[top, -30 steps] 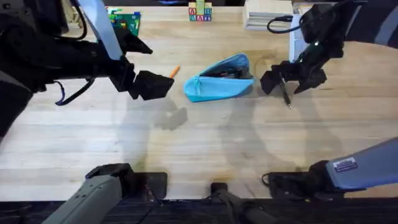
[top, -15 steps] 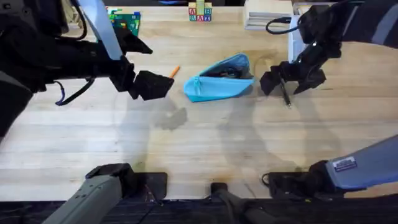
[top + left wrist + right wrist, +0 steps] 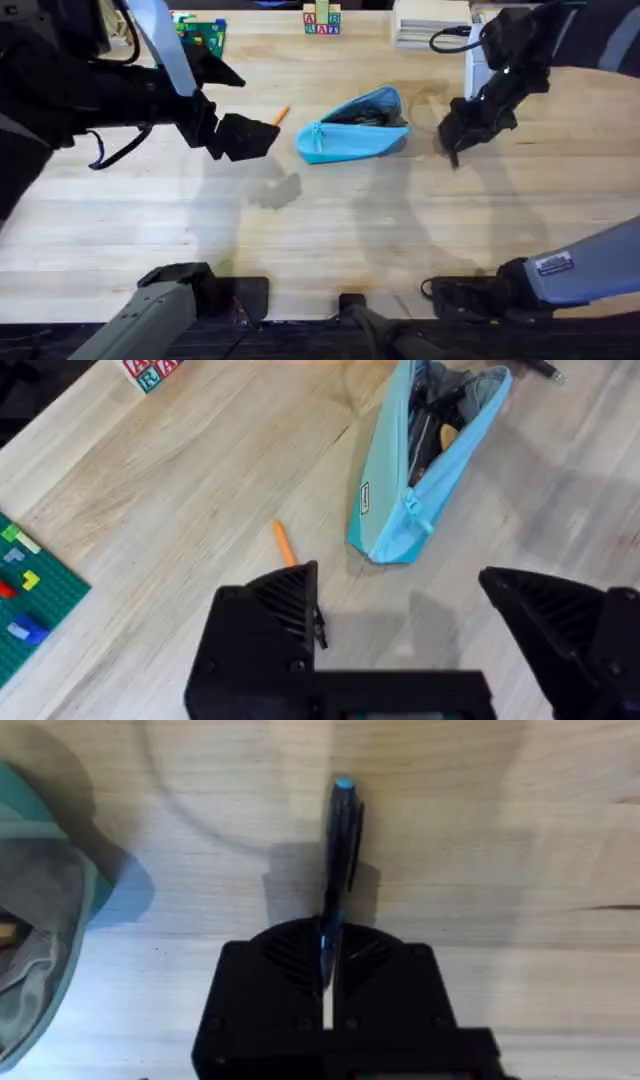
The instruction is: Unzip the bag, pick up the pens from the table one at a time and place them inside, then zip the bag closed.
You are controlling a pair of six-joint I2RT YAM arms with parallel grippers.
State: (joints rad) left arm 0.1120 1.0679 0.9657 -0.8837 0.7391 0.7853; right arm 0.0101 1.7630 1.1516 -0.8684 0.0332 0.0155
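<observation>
— Right gripper (image 3: 328, 982)? Pinched on the dark pen (image 3: 337, 870), long axis straight out from the fingers.
— And the bag (image 3: 355, 127)? Unzipped on the table (image 3: 330, 230), just left of that gripper; left gripper (image 3: 400, 625) spread, by the orange pen (image 3: 284, 544).

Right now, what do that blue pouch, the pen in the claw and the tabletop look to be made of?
The bag looks like soft light-blue fabric: it sags and creases, with a zipper along its open top. The dark pen, shut in the right gripper, seems glossy plastic, judging by the sheen on its barrel, though metal is possible. The table shows pale wood grain with a matte finish; solid wood or laminate, I cannot tell.
</observation>
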